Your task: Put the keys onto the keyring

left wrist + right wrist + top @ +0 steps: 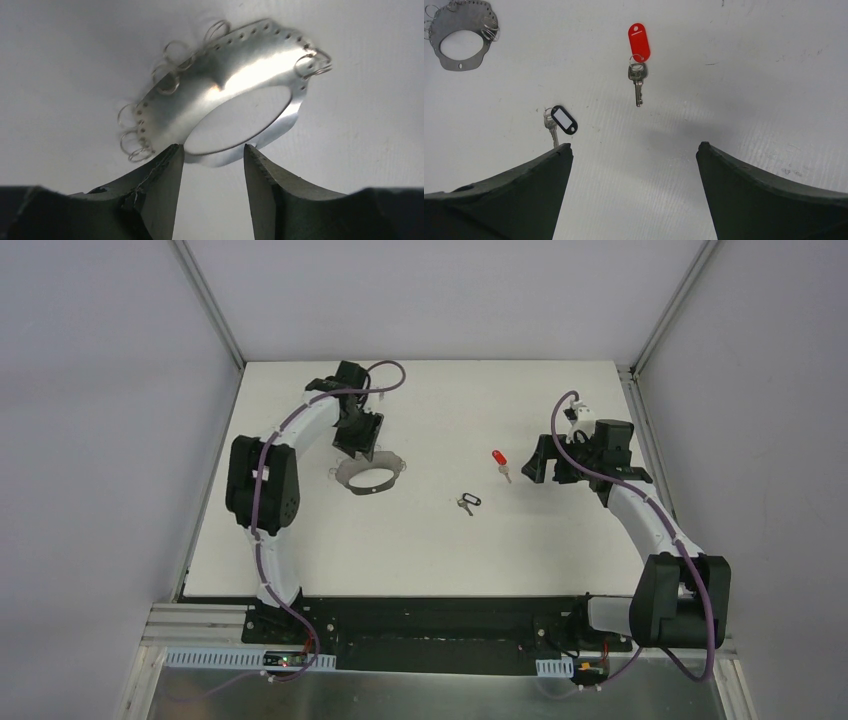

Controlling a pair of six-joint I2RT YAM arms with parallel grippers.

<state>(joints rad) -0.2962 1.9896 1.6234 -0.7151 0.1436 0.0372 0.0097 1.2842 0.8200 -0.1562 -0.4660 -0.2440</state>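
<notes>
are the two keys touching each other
Apart. The right wrist view shows a clear stretch of bare table between the red-tagged key and the black-tagged key; the top view shows the same gap.

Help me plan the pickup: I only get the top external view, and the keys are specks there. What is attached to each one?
Observer: In the right wrist view, the red-tagged key is a silver key joined to a red oblong tag by a small wire loop.
Operator: And the other one?
Observer: The dark-tagged key carries a black-framed tag with a white insert, lying partly over the key's head.
Operator: Does the left arm have the keyring?
Observer: In the left wrist view, the left gripper has its jaws apart above the keyring. They do not touch it.
</notes>
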